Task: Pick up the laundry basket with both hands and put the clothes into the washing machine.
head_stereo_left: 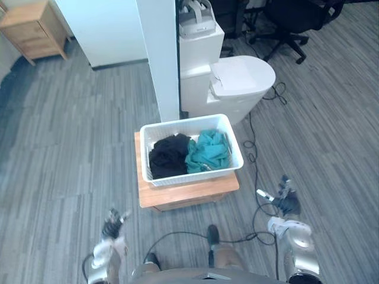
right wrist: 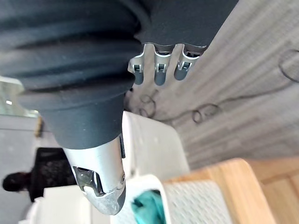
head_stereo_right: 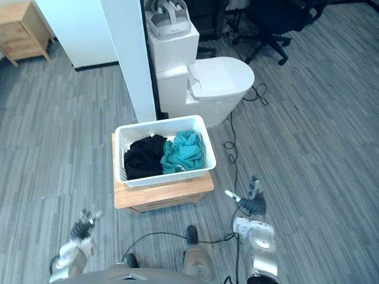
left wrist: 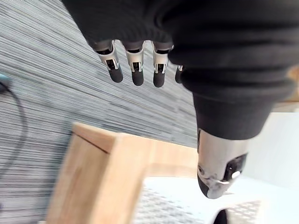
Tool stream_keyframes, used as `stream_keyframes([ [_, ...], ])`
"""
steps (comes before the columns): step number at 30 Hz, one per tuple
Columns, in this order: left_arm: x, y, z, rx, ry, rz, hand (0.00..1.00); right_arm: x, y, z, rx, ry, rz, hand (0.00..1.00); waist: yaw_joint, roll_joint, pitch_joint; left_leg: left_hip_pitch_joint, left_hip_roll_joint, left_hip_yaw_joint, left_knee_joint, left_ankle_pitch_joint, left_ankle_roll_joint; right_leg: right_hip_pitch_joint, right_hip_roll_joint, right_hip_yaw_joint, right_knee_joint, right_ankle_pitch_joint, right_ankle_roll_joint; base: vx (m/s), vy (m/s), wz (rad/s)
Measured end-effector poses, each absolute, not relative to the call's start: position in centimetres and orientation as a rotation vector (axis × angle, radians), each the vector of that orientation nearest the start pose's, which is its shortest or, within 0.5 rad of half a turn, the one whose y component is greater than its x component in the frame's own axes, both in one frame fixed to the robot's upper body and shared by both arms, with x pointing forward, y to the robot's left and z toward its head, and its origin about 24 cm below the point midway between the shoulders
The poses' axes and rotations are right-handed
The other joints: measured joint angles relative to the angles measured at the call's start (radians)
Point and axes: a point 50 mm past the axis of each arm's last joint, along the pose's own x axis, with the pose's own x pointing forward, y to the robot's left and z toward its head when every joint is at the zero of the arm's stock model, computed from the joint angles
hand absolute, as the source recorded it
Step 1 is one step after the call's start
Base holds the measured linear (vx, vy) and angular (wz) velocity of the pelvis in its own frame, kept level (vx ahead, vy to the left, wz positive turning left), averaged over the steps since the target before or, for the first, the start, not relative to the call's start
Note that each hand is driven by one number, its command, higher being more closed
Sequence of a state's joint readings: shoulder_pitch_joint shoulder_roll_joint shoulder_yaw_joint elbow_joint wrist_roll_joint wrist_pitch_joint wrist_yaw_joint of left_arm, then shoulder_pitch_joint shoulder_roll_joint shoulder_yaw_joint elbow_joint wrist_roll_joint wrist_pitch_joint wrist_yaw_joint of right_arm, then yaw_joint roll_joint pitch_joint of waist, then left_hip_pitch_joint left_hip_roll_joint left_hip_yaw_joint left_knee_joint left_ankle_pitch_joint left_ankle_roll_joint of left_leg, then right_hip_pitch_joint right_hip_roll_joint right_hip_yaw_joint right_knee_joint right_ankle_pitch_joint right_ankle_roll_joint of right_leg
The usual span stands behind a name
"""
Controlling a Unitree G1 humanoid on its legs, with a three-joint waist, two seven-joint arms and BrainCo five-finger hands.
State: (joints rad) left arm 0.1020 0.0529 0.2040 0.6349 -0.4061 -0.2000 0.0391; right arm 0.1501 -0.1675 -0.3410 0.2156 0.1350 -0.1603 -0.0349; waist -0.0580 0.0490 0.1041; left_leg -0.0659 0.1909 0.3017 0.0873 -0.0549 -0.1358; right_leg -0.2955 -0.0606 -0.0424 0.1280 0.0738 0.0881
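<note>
Left hand (head_stereo_left: 112, 226) and right hand (head_stereo_left: 287, 203) apart from laundry basket (head_stereo_left: 192, 177)

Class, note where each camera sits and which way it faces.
Left eye view: head, looking down at the laundry basket on its wooden stand; left hand and right hand below.
Right eye view: beside it, same scene.
Left wrist view: along the left hand's fingers toward stand and basket.
Right wrist view: along the right hand toward the basket's teal clothes.
Wrist views share basket and stand.

Bright, even light casts soft shadows on the floor (head_stereo_left: 71, 148).
</note>
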Motion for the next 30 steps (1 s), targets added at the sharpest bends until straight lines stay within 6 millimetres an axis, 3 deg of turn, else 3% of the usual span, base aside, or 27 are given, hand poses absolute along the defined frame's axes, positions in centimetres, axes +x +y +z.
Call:
stream_keyframes([
  [4,21.7,24.8,-1.0,-0.402,0.032,0.61,0.0,19.8,-28.7,5.5,-0.13,-0.122,-0.547,0.0,-0.008,-0.028,0.079,-0.099,-0.008,-0.001,-0.002,-0.001,0.0,-0.082,-0.01,-0.024,-0.036,0.007,-0.011,-0.09,-0.025,0.03],
  [6,22.2,25.5,2.9,-0.4,-0.136,0.639,0.0,20.3,-28.0,7.7,-0.131,-0.225,-0.562,0.0,-0.004,-0.029,0.121,-0.116,-0.009,0.004,0.003,-0.003,0.002,-0.097,-0.019,-0.026,-0.035,0.004,-0.015,-0.13,-0.016,0.02],
  [8,22.7,25.5,8.2,-0.342,-0.362,0.622,0.0,21.1,-27.0,10.2,-0.163,-0.339,-0.553,0.0,0.008,-0.016,0.141,-0.183,-0.001,0.008,0.053,-0.02,0.005,-0.149,-0.02,-0.027,-0.019,-0.003,-0.024,-0.12,-0.035,0.01],
  [12,25.2,24.3,13.4,-0.306,-0.555,0.529,0.0,24.7,-25.3,14.6,-0.163,-0.506,-0.491,0.0,0.025,0.0,0.185,-0.277,0.01,0.005,0.121,-0.028,0.007,-0.23,-0.024,-0.024,0.017,0.008,-0.034,-0.11,-0.039,0.0],
  [13,26.6,23.1,15.1,-0.302,-0.587,0.447,0.0,26.3,-25.0,16.8,-0.174,-0.566,-0.465,0.0,0.03,0.002,0.231,-0.29,0.015,0.002,0.142,-0.028,0.007,-0.241,-0.024,-0.025,0.032,0.009,-0.036,-0.07,-0.025,0.03],
  [14,26.9,22.9,15.4,-0.305,-0.59,0.428,0.0,26.5,-25.0,17.2,-0.175,-0.576,-0.462,0.0,0.032,0.001,0.236,-0.293,0.015,0.001,0.144,-0.028,0.007,-0.244,-0.024,-0.026,0.035,0.009,-0.036,-0.09,-0.031,0.05],
  [16,29.6,20.9,16.5,-0.327,-0.546,0.273,0.0,28.3,-25.3,20.1,-0.187,-0.628,-0.443,0.0,0.038,0.006,0.257,-0.343,0.019,0.001,0.174,-0.029,0.007,-0.288,-0.03,-0.028,0.057,0.013,-0.04,-0.08,-0.017,0.07],
  [19,31.6,19.4,16.8,-0.332,-0.467,0.121,0.0,28.8,-25.9,22.7,-0.18,-0.681,-0.45,0.0,0.039,0.02,0.298,-0.374,0.028,0.003,0.209,-0.039,0.011,-0.304,-0.037,-0.046,0.075,0.013,-0.04,-0.03,-0.001,0.09],
  [25,34.0,18.3,16.2,-0.271,-0.326,0.052,0.0,28.6,-26.1,23.3,-0.168,-0.689,-0.443,0.0,0.049,0.022,0.306,-0.423,0.034,0.041,0.258,-0.063,0.018,-0.353,-0.058,-0.067,0.108,0.013,-0.04,0.01,0.008,-0.02],
  [30,34.3,17.4,15.0,-0.279,-0.278,0.133,0.0,27.4,-25.9,24.3,-0.134,-0.759,-0.478,0.0,0.05,0.027,0.309,-0.421,0.033,0.062,0.257,-0.062,0.018,-0.37,-0.073,-0.079,0.158,0.013,-0.04,0.03,0.021,0.11],
])
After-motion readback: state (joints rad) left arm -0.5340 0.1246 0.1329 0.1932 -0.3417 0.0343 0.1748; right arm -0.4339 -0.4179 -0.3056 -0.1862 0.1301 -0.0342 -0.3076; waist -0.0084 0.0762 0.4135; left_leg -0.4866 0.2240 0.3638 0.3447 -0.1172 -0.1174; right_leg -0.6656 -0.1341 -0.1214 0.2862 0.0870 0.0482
